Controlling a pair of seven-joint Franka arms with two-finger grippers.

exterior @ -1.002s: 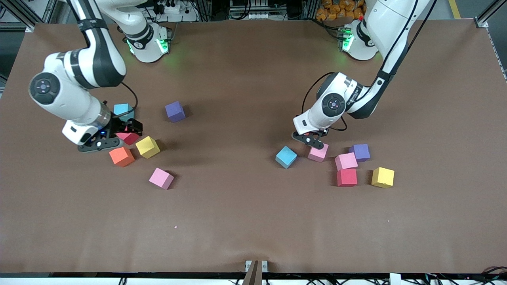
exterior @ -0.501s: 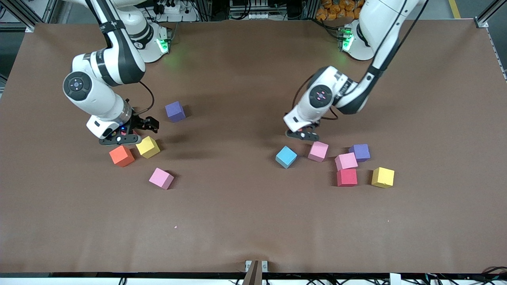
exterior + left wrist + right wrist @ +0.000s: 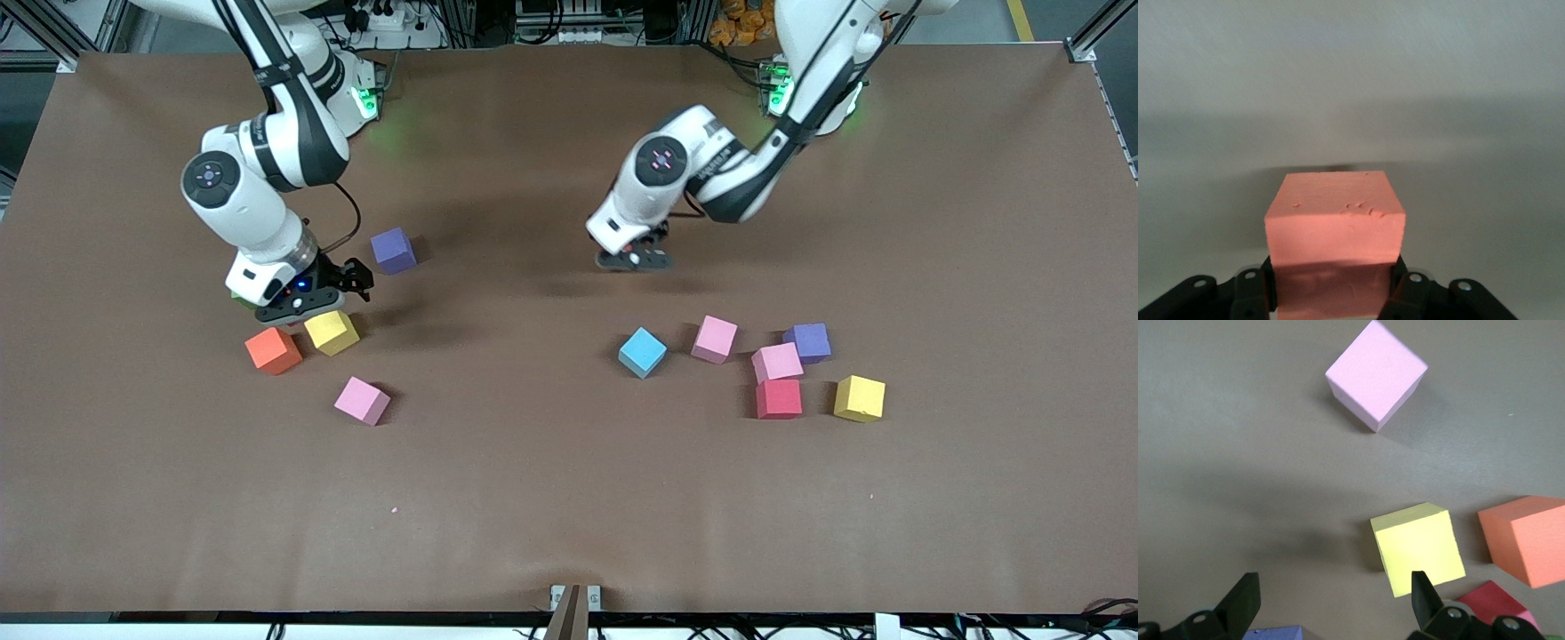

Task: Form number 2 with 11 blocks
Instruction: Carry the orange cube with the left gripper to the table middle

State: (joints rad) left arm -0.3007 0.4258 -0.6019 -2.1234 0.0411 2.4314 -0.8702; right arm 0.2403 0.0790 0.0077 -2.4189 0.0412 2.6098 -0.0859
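Observation:
My left gripper hangs over bare table, shut on a salmon-orange block that sits between its fingers; the hand hides that block in the front view. My right gripper is open and empty, well above the table between a purple block and a yellow block. An orange block, a red block and a pink block lie close by. No digit shape stands on the table.
Toward the left arm's end lie a light blue block, two pink blocks, a purple one, a red one and a yellow one. The brown table is bare nearer the front camera.
The left gripper has risen from beside the pink block and moved toward the bases. The right gripper has shifted from over the red block toward the purple one, now covering the red block.

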